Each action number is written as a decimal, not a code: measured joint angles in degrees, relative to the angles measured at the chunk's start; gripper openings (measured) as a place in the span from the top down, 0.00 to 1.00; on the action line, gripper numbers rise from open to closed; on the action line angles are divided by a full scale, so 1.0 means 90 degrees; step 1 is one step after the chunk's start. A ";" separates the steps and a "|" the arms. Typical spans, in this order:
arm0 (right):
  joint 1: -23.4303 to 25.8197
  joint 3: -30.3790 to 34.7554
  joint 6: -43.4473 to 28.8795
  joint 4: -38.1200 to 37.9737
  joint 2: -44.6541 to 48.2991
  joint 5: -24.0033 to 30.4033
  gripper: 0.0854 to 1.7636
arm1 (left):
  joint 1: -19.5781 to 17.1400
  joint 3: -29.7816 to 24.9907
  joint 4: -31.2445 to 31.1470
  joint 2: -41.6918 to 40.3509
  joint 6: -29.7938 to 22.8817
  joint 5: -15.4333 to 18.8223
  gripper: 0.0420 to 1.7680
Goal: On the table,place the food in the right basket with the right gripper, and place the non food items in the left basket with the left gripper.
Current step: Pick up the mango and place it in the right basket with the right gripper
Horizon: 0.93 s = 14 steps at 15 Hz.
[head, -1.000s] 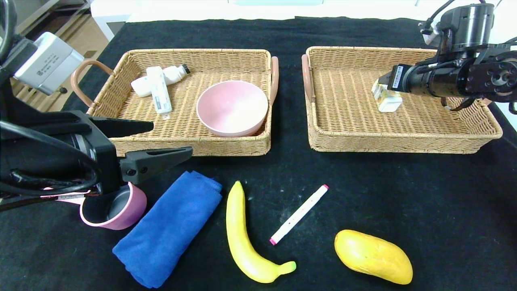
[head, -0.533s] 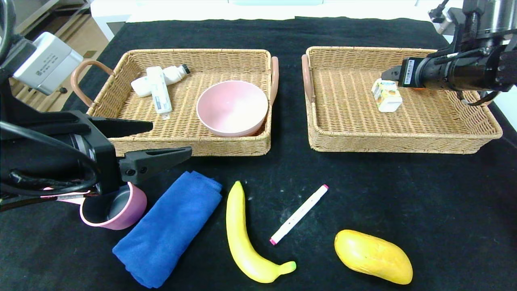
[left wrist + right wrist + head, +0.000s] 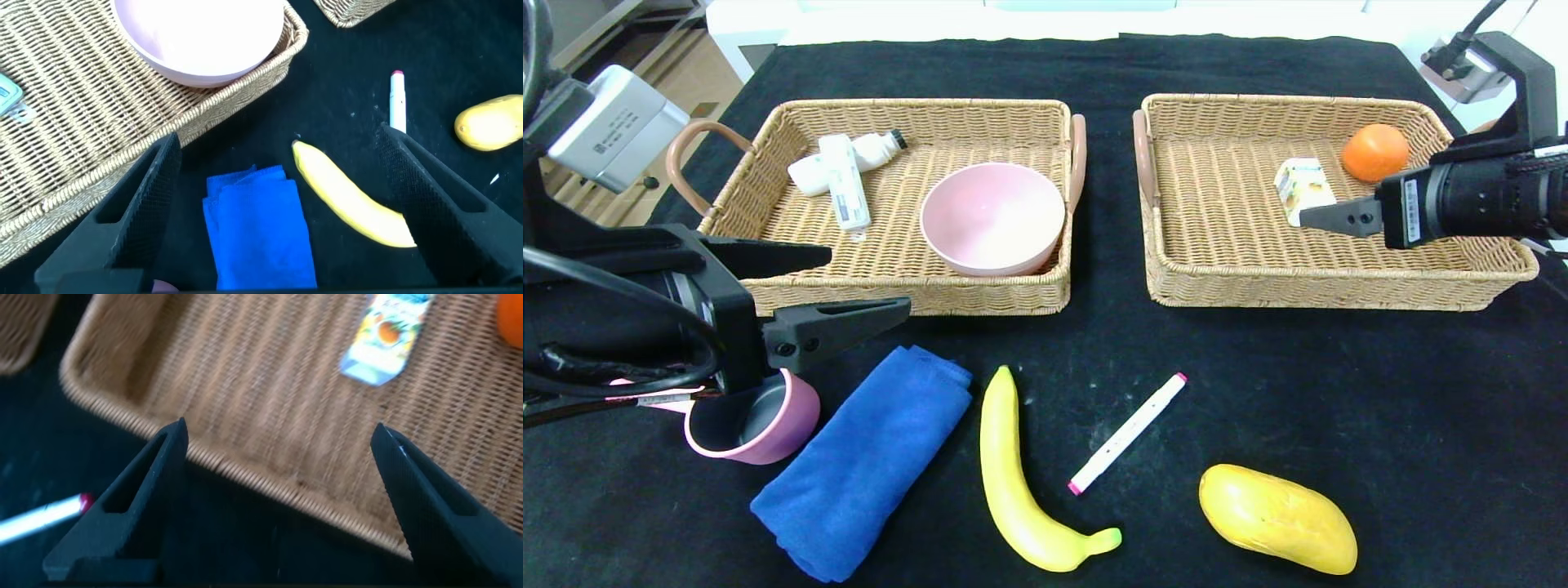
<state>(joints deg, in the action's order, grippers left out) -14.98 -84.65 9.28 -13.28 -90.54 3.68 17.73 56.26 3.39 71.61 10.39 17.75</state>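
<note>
Two wicker baskets sit side by side on the black counter (image 3: 1094, 343). Left pincer (image 3: 849, 286) hangs wide open and empty over the pink cup (image 3: 756, 425) and blue cloth (image 3: 866, 474). Left basket (image 3: 890, 294) holds white tubes (image 3: 841, 175) and a pink bowl (image 3: 992, 216). Banana (image 3: 1021, 482), marker (image 3: 1127, 433) and mango (image 3: 1278, 518) lie on the counter. Right basket (image 3: 1339, 290) holds a small carton (image 3: 1303, 189), perhaps juice, and an orange (image 3: 1374, 152). Right pincer (image 3: 282, 498) hovers spread and empty at its front rim.
</note>
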 joint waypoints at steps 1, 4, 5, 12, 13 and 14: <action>-0.0084 0.0182 0.0194 -0.0196 0.0207 0.0108 0.07 | 0.0000 0.0003 0.0000 0.0000 0.0000 0.0000 0.03; -0.0469 0.0677 0.0653 -0.0809 0.0753 0.0306 0.06 | 0.0003 0.0005 -0.0001 0.0003 0.0003 -0.0003 0.03; -0.0623 0.0818 0.0717 -0.0929 0.0882 0.0313 0.05 | 0.0003 0.0005 -0.0001 0.0003 0.0003 -0.0003 0.03; -0.1581 0.1833 0.0879 -0.1136 0.1317 0.0257 0.04 | 0.0003 -0.0001 0.0000 0.0003 0.0000 -0.0003 0.03; -0.1688 0.1967 0.0886 -0.1136 0.1326 0.0228 0.04 | 0.0003 -0.0001 0.0000 0.0003 0.0000 0.0000 0.03; -0.1816 0.2098 0.0891 -0.1131 0.1329 0.0135 0.04 | 0.0003 -0.0001 0.0000 0.0003 0.0000 -0.0003 0.03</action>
<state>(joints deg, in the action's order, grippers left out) -31.33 -65.77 17.30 -23.45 -78.58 4.90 17.75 56.25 3.39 71.63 10.39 17.73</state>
